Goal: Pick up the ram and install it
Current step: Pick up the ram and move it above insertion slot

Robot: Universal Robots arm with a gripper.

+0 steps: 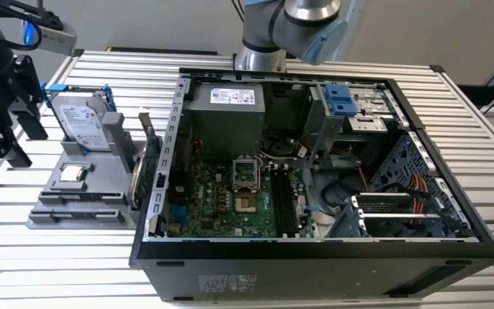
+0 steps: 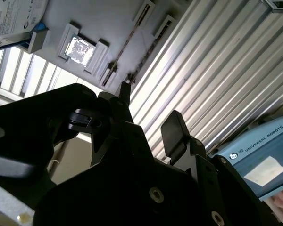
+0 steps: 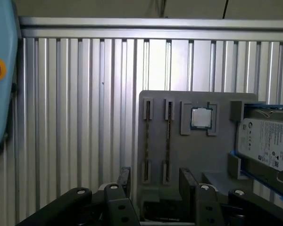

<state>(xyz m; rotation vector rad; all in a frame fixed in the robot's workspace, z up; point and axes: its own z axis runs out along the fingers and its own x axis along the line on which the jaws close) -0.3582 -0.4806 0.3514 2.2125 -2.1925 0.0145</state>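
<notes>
Two black fingers of the gripper stand wide apart, holding nothing, near the grey holder where the ram sits slotted.

The ram stands edge-on, faces hidden; the hard drive runs off-frame.

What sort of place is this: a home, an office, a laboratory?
Probably a robotics laboratory or test cell: a robot arm, an open computer case on a slatted metal table, and a grey fixture holding a hard drive and processor.
</notes>
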